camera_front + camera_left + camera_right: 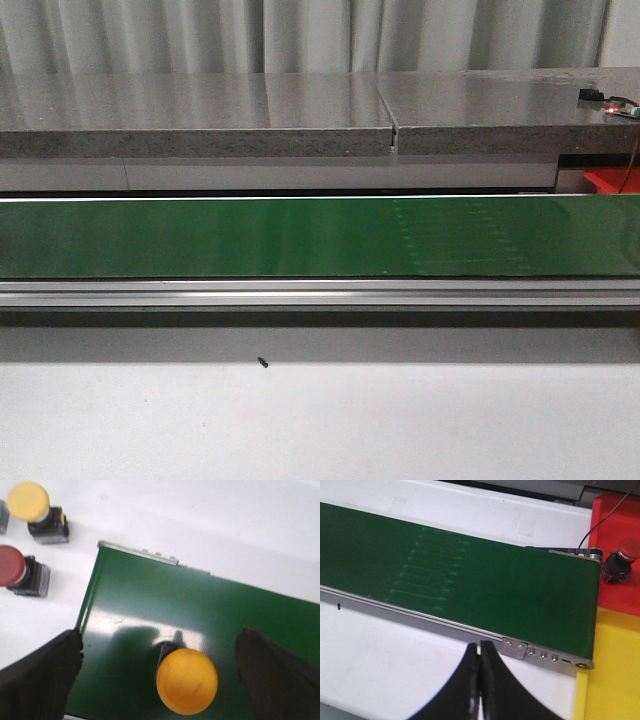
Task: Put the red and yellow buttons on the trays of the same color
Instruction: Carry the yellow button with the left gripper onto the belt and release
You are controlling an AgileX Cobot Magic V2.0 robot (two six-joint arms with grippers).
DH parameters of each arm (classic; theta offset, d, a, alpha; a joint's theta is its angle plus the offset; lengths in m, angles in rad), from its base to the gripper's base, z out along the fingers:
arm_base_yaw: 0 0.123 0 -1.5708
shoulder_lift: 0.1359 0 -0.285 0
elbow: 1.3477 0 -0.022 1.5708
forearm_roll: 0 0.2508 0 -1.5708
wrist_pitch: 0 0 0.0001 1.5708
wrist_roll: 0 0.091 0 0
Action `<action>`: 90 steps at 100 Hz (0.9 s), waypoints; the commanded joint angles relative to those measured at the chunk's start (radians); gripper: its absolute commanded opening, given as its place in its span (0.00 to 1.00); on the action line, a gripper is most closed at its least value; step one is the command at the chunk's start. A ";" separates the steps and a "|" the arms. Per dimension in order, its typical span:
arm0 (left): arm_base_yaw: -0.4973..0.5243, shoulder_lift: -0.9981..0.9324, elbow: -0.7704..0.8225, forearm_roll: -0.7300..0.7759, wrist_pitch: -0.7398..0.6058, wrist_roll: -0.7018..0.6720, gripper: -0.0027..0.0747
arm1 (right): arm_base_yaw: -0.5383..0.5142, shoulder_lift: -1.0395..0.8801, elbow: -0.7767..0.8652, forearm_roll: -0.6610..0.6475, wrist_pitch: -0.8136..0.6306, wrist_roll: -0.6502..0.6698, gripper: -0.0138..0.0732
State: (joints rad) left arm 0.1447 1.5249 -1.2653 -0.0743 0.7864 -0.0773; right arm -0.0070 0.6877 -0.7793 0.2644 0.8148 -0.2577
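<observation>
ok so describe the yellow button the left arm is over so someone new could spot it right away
Find the green conveyor belt in the left wrist view and go to its end nearest the white table. The yellow button stands on the belt there, between the fingers of the open left end effector. The other yellow button and the red button sit off the belt, on the table.

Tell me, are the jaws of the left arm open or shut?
Open. In the left wrist view, the two black fingers stand far apart, with the yellow button on the green belt between them, untouched.
</observation>
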 commanded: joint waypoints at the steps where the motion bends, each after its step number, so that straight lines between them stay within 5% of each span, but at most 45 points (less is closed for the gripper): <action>1: -0.006 -0.066 -0.055 -0.015 -0.040 0.001 0.82 | 0.002 -0.001 -0.024 0.006 -0.064 -0.002 0.08; 28: 0.047 -0.073 -0.088 -0.015 -0.050 -0.003 0.82 | 0.002 -0.001 -0.024 0.006 -0.064 -0.002 0.08; 90: 0.431 -0.025 -0.088 -0.011 -0.110 -0.003 0.82 | 0.002 -0.001 -0.024 0.006 -0.064 -0.002 0.08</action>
State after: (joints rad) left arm 0.5525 1.5073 -1.3196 -0.0783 0.7430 -0.0773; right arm -0.0070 0.6877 -0.7793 0.2644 0.8148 -0.2577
